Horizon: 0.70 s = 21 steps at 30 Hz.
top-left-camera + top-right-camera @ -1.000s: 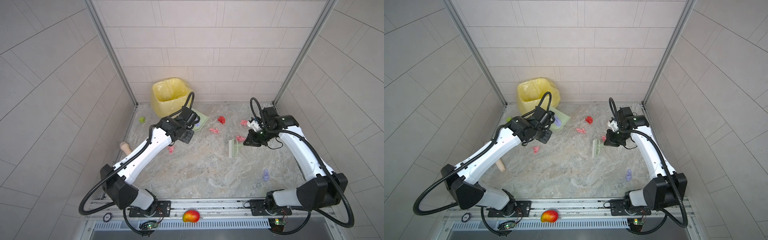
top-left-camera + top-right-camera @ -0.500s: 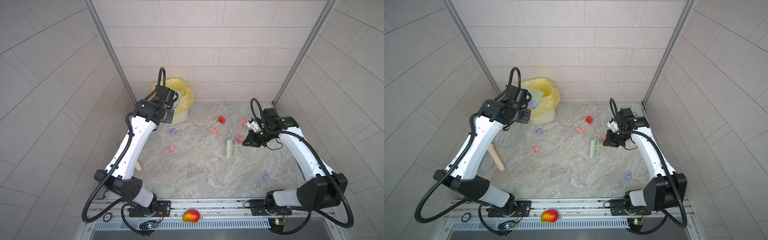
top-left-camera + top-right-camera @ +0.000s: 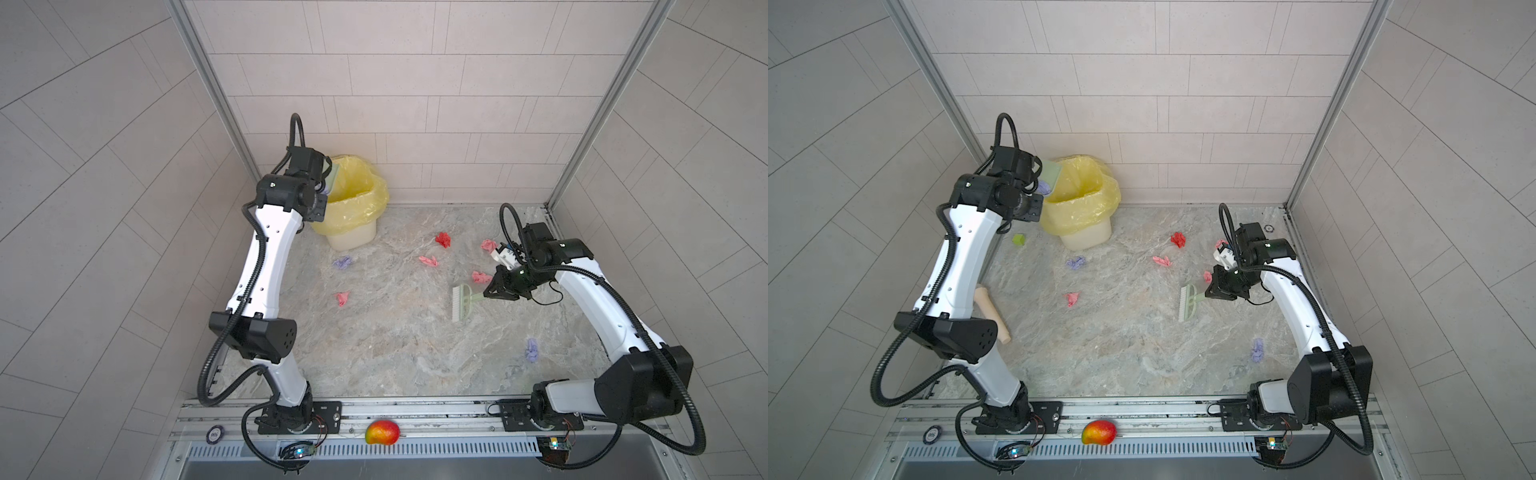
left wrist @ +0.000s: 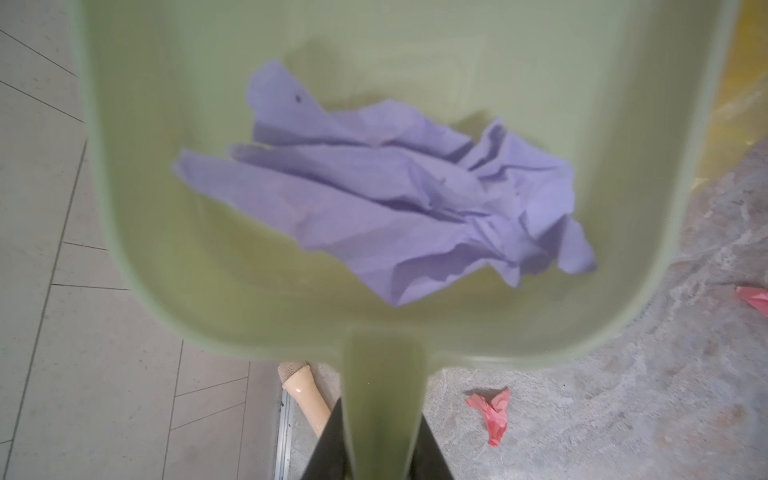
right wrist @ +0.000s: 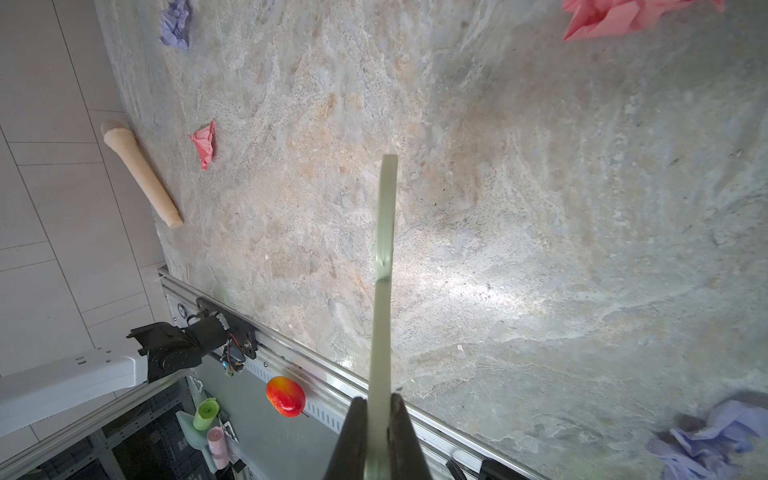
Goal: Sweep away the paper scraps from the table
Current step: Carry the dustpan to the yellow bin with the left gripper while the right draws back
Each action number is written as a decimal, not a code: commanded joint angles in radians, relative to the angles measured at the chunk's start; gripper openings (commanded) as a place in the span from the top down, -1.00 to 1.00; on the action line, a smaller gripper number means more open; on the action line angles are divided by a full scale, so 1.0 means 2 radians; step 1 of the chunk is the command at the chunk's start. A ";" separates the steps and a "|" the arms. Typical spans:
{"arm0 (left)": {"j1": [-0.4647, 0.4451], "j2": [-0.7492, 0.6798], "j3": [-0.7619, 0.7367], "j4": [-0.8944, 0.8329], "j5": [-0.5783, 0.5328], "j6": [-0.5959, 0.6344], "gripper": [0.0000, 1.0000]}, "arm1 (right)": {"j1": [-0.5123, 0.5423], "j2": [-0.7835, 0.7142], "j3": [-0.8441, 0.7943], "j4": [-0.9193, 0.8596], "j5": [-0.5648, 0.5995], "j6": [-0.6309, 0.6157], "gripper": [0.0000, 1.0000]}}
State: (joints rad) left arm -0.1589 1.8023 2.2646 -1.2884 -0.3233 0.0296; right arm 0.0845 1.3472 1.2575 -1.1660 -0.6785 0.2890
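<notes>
1. A cream bin with a yellow plastic liner (image 3: pixel 353 199) is seen far left on the veined grey-beige tabletop (image 3: pixel 395 345). A lime-green cube (image 3: pixel 1018 239) and a beige wooden stick (image 3: pixel 990 309) lie by its left edge.
2. Crumpled red, pink and lavender paper scraps (image 3: pixel 429 261) are scattered across the tabletop, mostly far right.
3. The left jaws are clamped on the handle of a pale green plastic dustpan (image 4: pixel 374 324), which is held at the bin's rim with a lavender wad (image 4: pixel 395 199) inside.
4. The right jaws are clamped on a pale green brush (image 3: pixel 461 303) beside a pink wad (image 3: pixel 481 276).

Pale grey tiled walls (image 3: pixel 415 104) enclose the far, left and right sides; aluminium corner posts (image 3: pixel 213 95) rise at the far corners under soft, even light.
</notes>
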 commanded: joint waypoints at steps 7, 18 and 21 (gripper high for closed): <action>-0.003 0.100 0.116 -0.047 -0.138 0.076 1.00 | -0.001 -0.018 -0.001 -0.006 -0.008 0.004 1.00; -0.035 0.145 0.103 0.039 -0.305 0.216 1.00 | -0.001 -0.010 0.006 -0.020 -0.008 0.009 1.00; -0.047 0.154 0.086 0.089 -0.345 0.275 1.00 | -0.001 -0.005 0.009 -0.021 -0.008 0.011 1.00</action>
State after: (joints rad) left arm -0.2325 2.0834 2.4584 -1.2137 -0.8772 0.4393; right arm 0.0845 1.3350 1.2564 -1.1793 -0.6899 0.3031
